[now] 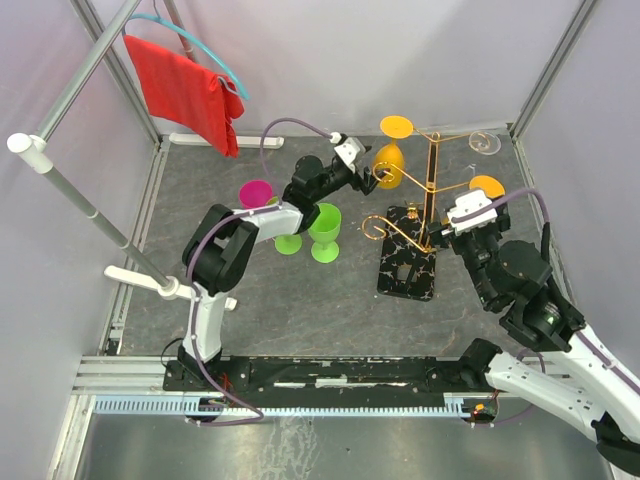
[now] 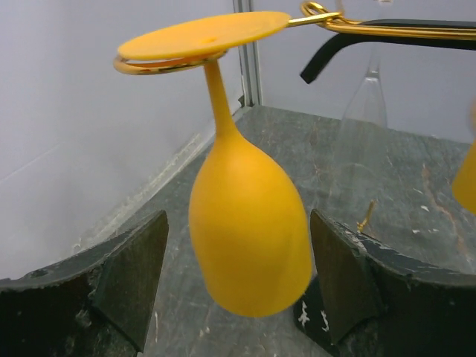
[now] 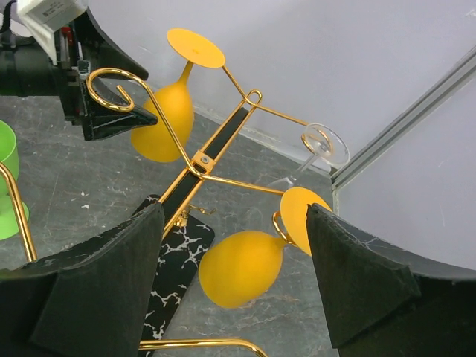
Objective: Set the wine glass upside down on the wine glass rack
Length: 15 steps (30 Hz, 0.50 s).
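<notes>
The glass [image 2: 249, 223], seemingly light, slick plastic hung on the rack [image 2: 387, 28], sits between the left gripper's [image 2: 238, 253] spread fingers, best pinched across its bowl; the right gripper [image 3: 234, 245] gapes too.

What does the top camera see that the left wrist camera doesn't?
Only the top camera: the red cloth, the pink glass, two green glasses and the right arm. Only the left wrist camera: its two black fingers close up, one each side of the orange glass, not touching it. Both: that orange glass hanging upside down from the gold rack.
</notes>
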Motion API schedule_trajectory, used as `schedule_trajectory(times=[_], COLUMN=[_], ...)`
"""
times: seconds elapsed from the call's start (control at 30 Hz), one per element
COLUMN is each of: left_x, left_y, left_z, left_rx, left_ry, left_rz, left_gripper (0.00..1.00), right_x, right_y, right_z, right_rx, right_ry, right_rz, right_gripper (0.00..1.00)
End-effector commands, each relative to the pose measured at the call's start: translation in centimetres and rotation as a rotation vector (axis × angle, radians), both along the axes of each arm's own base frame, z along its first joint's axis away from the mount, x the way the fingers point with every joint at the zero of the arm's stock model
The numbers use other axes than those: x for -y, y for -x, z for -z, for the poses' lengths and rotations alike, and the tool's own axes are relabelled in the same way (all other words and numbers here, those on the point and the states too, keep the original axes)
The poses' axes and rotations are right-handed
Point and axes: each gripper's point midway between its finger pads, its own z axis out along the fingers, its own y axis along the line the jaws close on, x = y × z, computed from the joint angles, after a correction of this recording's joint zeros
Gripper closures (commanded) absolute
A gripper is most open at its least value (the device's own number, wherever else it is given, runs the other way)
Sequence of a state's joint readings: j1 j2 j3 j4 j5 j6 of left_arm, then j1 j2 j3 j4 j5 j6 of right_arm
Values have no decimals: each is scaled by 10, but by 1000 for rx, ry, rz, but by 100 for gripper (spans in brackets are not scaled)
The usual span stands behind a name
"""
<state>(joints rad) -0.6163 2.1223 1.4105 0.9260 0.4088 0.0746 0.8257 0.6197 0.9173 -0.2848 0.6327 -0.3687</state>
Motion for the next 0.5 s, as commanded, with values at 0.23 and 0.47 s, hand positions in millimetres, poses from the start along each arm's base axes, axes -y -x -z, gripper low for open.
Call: schedule_trajectory(times=[0.23, 0.47], left_x=[-53, -101], left_y=[25, 25], left_z=[-72, -93], left_rx=[115, 84], left_ry=[17, -73], left_rz=[-151, -337], left_gripper=[15, 13], right_x=[-26, -56], right_y=[-3, -5], right_z=[-10, -13], right_rx=[-44, -129], right_ry=[-103, -134], right_rz=[-80, -183], right_gripper=[14, 14])
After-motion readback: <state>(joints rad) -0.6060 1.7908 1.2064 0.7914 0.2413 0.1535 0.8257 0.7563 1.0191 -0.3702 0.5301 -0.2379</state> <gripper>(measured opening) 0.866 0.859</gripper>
